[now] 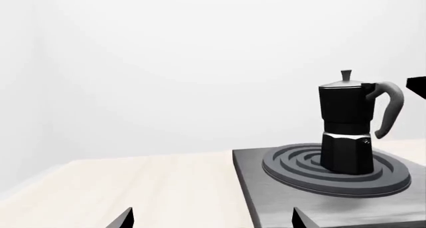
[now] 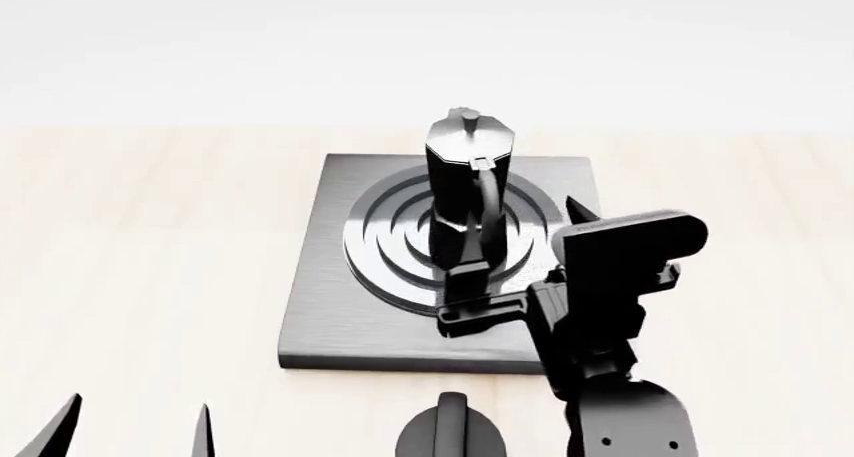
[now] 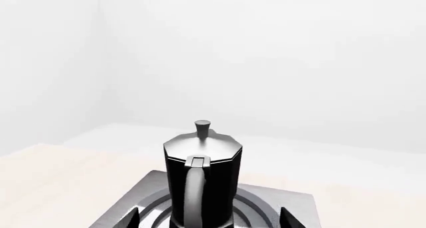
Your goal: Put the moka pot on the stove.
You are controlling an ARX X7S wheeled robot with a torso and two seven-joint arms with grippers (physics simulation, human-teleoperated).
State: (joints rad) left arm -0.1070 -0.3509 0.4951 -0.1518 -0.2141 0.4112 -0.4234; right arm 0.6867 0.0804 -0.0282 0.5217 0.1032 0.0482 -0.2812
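On the pale table (image 2: 147, 247), moka pot (image 2: 466, 182) stands on stove (image 2: 334, 317); both hands spread wide.

Both tools (image 2: 130, 429) (image 2: 514, 267) open, empty.

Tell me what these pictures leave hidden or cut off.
- Left pincer: only two fingertips poke in at the bottom edge of the head and left wrist views.
- Moka pot: its base is cut off by the right wrist view's bottom edge.
- Stove: the right arm covers its near right corner in the head view.
- Black knob: cut by the head view's bottom edge.
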